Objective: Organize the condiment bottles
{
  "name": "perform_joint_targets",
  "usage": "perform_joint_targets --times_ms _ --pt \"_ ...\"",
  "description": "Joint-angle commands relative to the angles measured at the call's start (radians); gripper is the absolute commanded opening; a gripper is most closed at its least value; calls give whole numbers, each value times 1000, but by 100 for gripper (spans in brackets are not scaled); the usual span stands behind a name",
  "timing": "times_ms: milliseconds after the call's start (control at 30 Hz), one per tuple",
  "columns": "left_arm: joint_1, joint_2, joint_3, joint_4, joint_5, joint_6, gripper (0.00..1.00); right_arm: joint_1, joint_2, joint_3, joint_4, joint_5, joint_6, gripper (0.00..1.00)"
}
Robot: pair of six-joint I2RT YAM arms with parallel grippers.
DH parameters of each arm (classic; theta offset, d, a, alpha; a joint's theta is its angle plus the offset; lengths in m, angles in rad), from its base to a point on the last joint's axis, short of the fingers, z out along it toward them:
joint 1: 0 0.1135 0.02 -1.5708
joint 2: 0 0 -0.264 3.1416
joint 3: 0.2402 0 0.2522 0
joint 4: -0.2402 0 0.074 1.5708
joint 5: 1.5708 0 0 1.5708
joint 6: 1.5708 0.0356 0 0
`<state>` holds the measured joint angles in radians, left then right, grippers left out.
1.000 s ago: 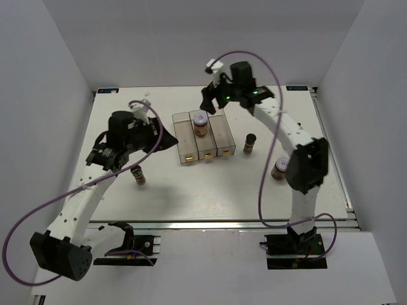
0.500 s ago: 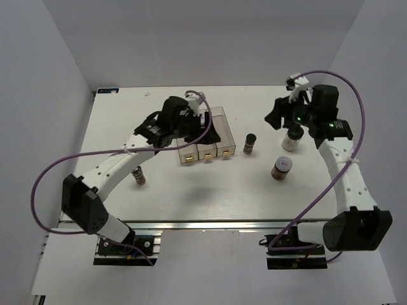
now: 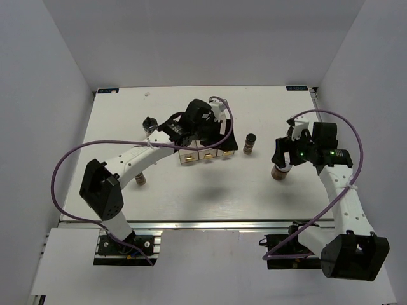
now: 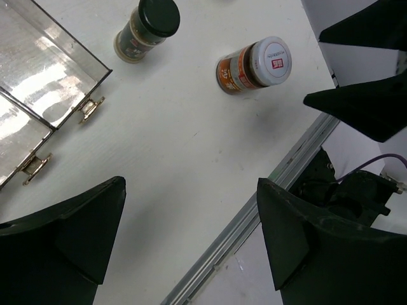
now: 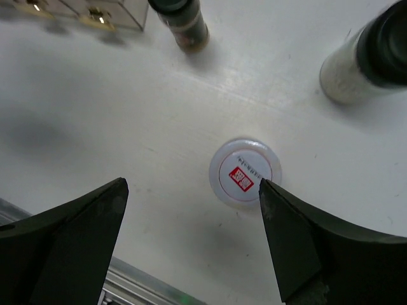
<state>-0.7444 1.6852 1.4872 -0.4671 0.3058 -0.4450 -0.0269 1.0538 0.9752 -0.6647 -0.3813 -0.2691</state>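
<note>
The table point(image 3: 210, 197) is white, and pale walls stand around it. Far to the left, a slim brown jar point(image 3: 138, 178) stands alone near the front. Behind it stands a small jar with a dark cap point(image 3: 150, 122). Next is the left claw point(image 4: 189, 184), hanging over the clear tray point(image 4: 51, 70). Its two fingers are wide apart and hold nothing. The arm hides most of the tray from above, so I cannot tell what is inside. Just right of the tray stands a slim dark jar point(image 3: 250, 143) with a black cap. Farther right stands a brown jar with a white lid point(image 5: 245, 171). The right claw point(image 5: 192, 183) hangs above it with its fingers apart, not closed on it. A white jar point(image 5: 359, 67) with a dark cap stands near the brown one.
</note>
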Motion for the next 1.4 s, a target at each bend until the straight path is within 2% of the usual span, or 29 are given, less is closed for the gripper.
perform_joint_targets --times_ms 0,267,467,800,1100,1367 --pt "-3 -90 -47 15 1 11 94 -4 -8 -62 -12 54 -62 89" --pt "-3 -215 -200 31 -30 -12 96 -4 83 -59 31 133 -90 89" --pt "-1 -283 -260 28 -71 -24 96 -4 138 -50 60 165 -105 89" --pt "-3 -337 -278 -4 -126 -26 97 -2 221 -67 114 186 -110 88" --pt "-3 -374 -295 -31 -171 -23 98 -2 267 -79 131 177 -114 81" --pt "-3 -406 -304 -54 -208 -23 98 -2 287 -87 132 180 -127 80"
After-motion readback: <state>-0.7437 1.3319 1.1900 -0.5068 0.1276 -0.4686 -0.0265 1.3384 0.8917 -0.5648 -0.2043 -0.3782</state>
